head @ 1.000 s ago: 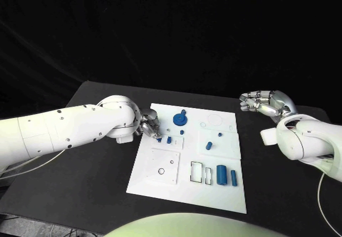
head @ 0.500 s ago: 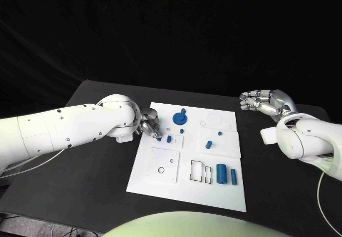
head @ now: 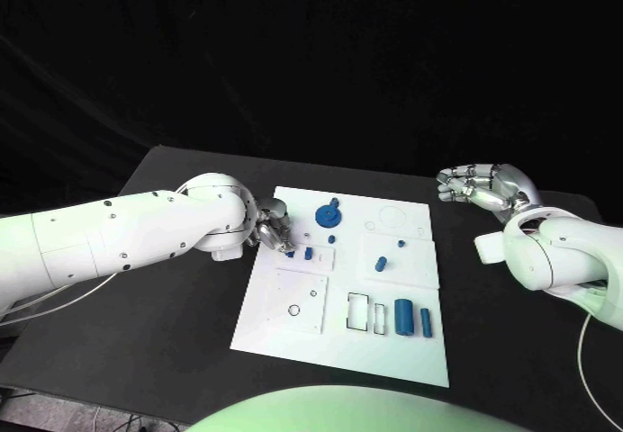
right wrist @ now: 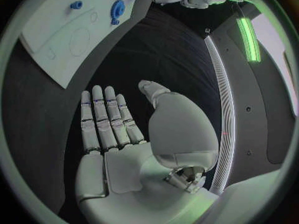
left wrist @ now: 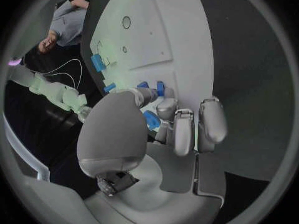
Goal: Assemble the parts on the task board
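Head view: black worktop (head: 156,324) is carrying the white task board (head: 340,342) in its middle, dark backdrop sitting behind it. Left hand (head: 273,227) is hovering at the board's left edge, fingers (left wrist: 176,129) curling in close over two small blue pegs (head: 299,255) standing in a narrow oblong plate; left wrist view is showing a blue piece (left wrist: 151,119) tucked under the fingers, cannot tell whether it is being gripped. Round blue knob (head: 329,215) is sitting on the board just beyond the hand, a short blue peg (head: 381,265) lying mid-board, two blue cylinders (head: 413,319) lying side by side near the board's near right. Right hand (head: 481,187) is floating off the board's far right corner, holding nothing; right wrist view is showing its fingers (right wrist: 102,119) straight and side by side.
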